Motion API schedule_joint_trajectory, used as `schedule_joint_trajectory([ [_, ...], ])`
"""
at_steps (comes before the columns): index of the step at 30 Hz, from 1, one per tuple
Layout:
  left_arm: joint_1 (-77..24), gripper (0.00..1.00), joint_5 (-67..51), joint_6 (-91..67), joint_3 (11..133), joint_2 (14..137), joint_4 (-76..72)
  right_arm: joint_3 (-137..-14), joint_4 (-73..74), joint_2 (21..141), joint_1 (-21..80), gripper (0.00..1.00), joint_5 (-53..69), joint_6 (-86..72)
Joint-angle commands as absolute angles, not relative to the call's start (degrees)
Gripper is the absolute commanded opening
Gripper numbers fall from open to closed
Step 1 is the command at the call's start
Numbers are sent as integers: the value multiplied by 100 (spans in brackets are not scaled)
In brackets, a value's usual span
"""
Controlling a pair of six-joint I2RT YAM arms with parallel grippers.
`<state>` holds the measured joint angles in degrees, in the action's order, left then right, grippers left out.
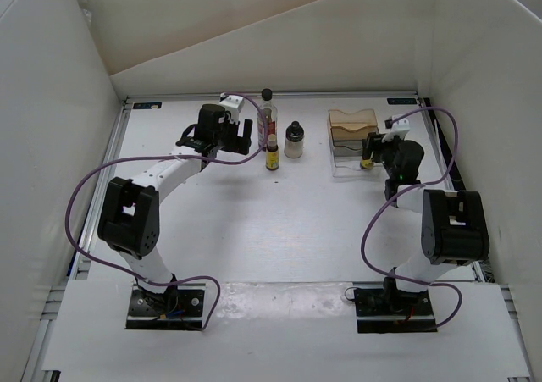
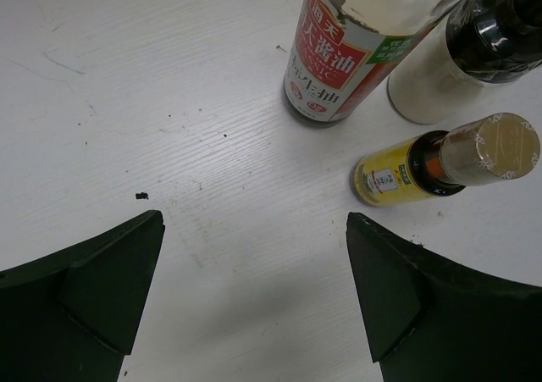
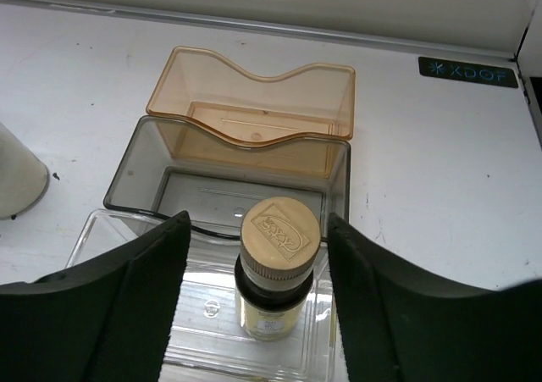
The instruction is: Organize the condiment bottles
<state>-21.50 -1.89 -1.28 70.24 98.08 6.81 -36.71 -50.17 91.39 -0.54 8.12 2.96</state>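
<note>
Right gripper [image 3: 258, 221]: jaws spread wide, nothing gripped. A small yellow bottle [image 3: 273, 301] with an embossed tan cap is seen upright between them, in the clear front tier of the stepped plastic rack [image 3: 254, 94]; smoky-grey and amber tiers are noted behind.

Left gripper [image 2: 252, 229]: even wider, nothing held, above the white table [image 2: 127, 77]. Just ahead are clustered a red-labelled tall bottle [image 2: 334, 60], a whitish jar [image 2: 428, 81] and a second yellow bottle [image 2: 406, 174].

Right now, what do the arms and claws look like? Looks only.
Left arm and right arm match: white links, bulky black joint housings, black base plates. A purple cable loops from base to wrist on each. Left claw and right claw: matte dark wedge-shaped fingers, no visible markings.
</note>
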Motion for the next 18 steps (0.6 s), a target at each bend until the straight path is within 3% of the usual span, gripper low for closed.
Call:
schedule_joint_trajectory([
  [1, -2162, 100, -149, -105, 7137, 9765, 589, -3647, -5528, 9123, -17, 70, 624, 378],
  [7, -2162, 100, -158, -105, 7137, 9756, 580, -3726, -5449, 9070, 220, 76, 299, 536],
  [18, -2162, 100, -185, -149, 7005, 9615, 554, -4104, -5124, 8167, 887, 76, -148, 1897],
])
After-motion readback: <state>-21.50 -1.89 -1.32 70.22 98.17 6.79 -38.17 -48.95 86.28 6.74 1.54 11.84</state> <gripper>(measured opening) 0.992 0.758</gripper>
